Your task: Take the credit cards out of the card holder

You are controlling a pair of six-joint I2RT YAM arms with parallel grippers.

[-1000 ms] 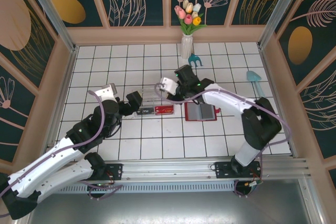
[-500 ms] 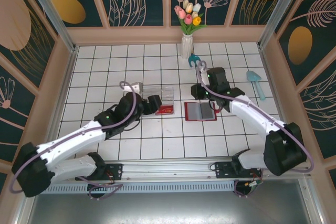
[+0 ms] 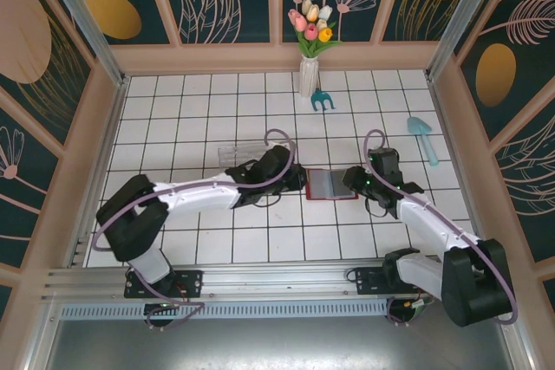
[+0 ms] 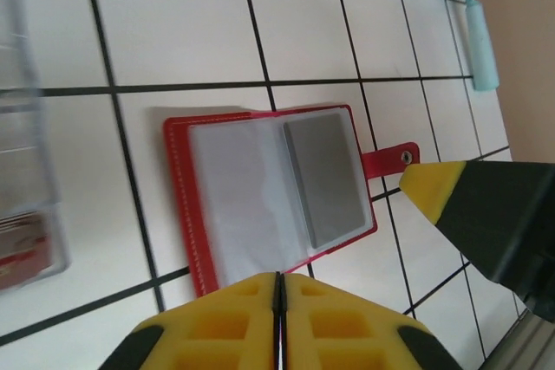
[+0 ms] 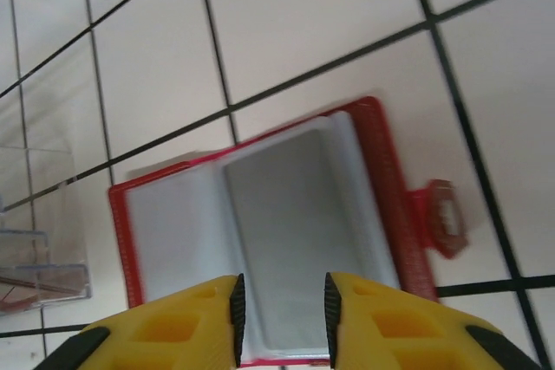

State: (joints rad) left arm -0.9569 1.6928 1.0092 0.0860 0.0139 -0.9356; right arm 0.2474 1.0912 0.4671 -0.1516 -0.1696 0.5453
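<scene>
On the white tiles (image 3: 260,240) the card holder (image 3: 330,185) lay open, a dark grey card (image 4: 326,181) in one pocket. The left gripper (image 3: 293,182) had moved from the clear box (image 3: 236,154) to the holder's left edge, fingers together. The right gripper (image 3: 357,181) had reached its right edge, jaws slightly apart.

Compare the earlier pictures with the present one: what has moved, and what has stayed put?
The left claw swung right from the clear plastic box to the open red folding card holder and shut, empty. The right claw pulled back to the holder's right edge, jaws apart. The holder stayed open in place.
</scene>
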